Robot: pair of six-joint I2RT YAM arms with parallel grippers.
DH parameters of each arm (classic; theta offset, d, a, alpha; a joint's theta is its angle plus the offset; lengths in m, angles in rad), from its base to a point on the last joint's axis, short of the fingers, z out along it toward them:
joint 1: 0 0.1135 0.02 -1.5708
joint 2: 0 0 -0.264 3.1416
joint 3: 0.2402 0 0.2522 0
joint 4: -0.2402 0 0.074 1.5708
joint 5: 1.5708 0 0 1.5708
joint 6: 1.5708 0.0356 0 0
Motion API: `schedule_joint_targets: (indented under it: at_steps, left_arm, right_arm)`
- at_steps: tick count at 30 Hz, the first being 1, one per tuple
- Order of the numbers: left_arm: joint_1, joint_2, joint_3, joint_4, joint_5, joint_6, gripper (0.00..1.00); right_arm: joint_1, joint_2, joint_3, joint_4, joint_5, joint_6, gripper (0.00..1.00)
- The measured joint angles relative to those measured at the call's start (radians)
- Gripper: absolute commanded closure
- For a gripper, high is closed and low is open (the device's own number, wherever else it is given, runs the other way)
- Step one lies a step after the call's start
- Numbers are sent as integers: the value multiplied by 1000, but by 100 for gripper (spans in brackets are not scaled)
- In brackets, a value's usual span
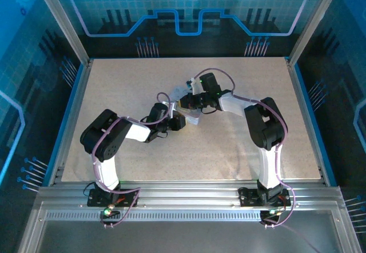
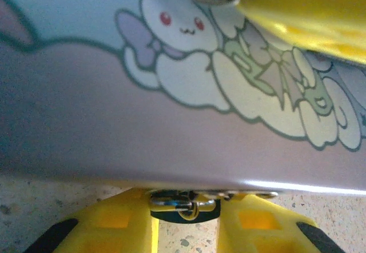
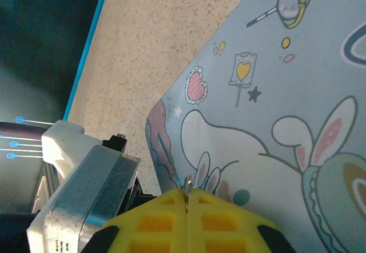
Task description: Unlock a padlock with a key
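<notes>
Yellow fingers of the left tool flank the padlock at the edge of the cartoon tin, just above the surface, narrowly apart. Whether they pinch it I cannot tell. Best clamp squarely, keeping it still. To its right, the right tool is closed on the key, over the lid, short of the padlock.

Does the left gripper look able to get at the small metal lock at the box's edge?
Probably yes: the small metal lock sits between the left gripper's fingers, with nothing in between.
</notes>
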Motion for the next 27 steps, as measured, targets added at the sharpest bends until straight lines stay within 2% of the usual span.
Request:
schedule_joint_targets:
  at_steps: [7, 12, 27]
  left_arm:
    - [-14, -26, -14, -19, 10, -47, 75]
    - [-17, -80, -61, -36, 21, -89, 75]
    - [-19, -182, -77, -154, 99, -210, 76]
  right_arm:
    - [0, -51, -22, -32, 14, -35, 100]
    - [-2, -161, -80, -36, 35, -76, 100]
    - [21, -553, -489, 2, 165, -216, 100]
